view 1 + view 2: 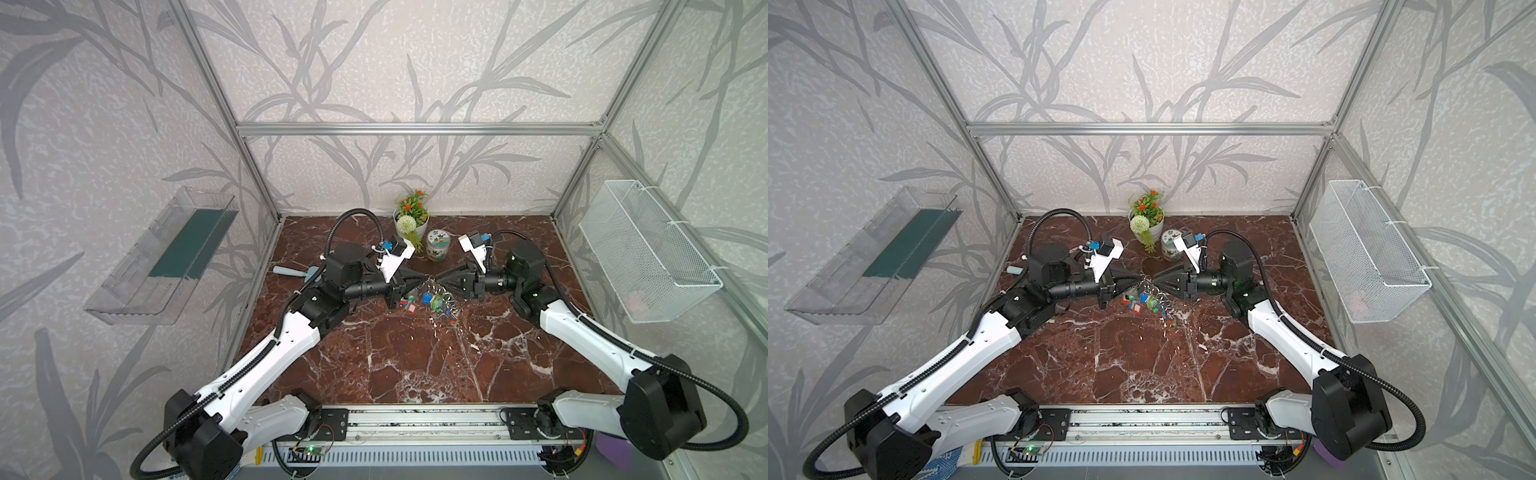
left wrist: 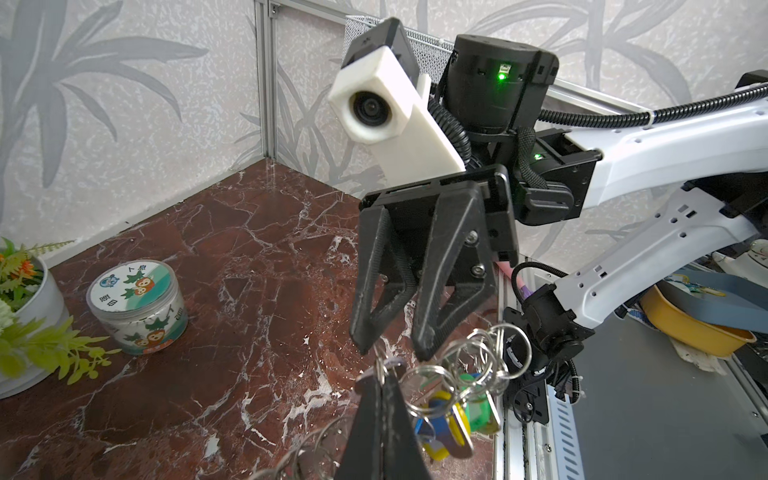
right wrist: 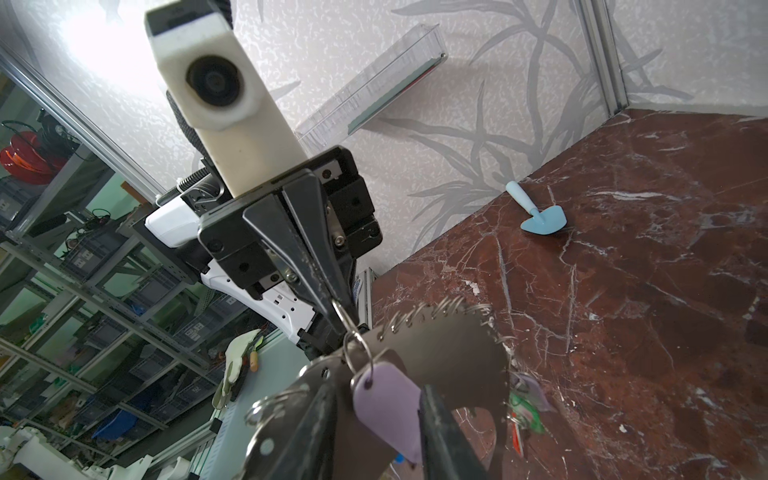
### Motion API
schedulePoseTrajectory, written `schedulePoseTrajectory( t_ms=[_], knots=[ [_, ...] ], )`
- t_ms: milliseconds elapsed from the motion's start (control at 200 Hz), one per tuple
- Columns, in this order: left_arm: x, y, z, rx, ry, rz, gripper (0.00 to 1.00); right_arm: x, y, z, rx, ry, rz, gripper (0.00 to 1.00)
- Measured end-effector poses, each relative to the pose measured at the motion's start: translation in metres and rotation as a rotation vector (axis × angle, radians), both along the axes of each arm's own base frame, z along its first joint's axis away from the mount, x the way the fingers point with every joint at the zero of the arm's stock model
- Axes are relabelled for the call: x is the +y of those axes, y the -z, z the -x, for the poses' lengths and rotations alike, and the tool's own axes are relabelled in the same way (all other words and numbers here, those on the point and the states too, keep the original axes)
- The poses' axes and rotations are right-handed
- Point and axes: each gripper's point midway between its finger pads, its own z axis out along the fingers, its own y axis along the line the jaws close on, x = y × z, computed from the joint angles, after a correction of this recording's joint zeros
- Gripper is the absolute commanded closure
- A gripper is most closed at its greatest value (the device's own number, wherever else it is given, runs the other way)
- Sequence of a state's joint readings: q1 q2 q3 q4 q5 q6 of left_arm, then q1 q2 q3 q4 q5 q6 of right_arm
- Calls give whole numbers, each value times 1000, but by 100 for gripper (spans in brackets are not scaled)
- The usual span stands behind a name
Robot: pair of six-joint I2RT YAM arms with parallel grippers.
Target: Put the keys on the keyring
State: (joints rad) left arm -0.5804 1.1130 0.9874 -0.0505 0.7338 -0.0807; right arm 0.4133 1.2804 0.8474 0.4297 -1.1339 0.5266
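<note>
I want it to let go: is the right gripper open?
Open. The right gripper shows fingertips clearly apart, left wrist view.

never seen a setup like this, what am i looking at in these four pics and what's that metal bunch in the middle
This is a robot with two arms at a marble-look table. Two pictures look down from above, almost the same view. The other two come from a camera on each arm's wrist, looking along its tool. Each arm ends in a two-fingered tool. The left tool is shut, pinching a keyring strung with keys and coloured tags. The right tool is open; a lilac-tagged key hangs between its fingers, apparently not gripped. At the back stand a plant pot and a round tin; a blue scraper lies near the left edge.
</note>
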Motion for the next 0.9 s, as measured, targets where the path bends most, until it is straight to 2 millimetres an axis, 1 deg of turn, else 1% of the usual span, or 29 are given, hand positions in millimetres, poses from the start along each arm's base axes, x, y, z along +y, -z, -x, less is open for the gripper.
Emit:
schedulePoseTrajectory(
  t_ms=[70,215,380,490,605,775,900],
  knots=[
    [0,0,2,1,2,4,100,1,-2,-2,-5,2,-2,61],
    [-1,-1,4,1,1,10,100,6,-5,1,-26,-9,-1,58],
    [-4,-3,4,-2,-9,18,100,10,-3,6,-30,-25,4,59],
    [-4,-5,2,-5,-24,24,100,12,-2,8,-31,-33,7,64],
    [-4,-7,-2,-11,-48,36,100,12,-1,8,-28,-32,10,73],
    [-3,-2,-8,-2,-84,49,100,12,-1,8,-29,-31,12,90],
    [-2,0,-12,3,-112,66,100,11,0,7,-24,-25,14,94]
  ],
)
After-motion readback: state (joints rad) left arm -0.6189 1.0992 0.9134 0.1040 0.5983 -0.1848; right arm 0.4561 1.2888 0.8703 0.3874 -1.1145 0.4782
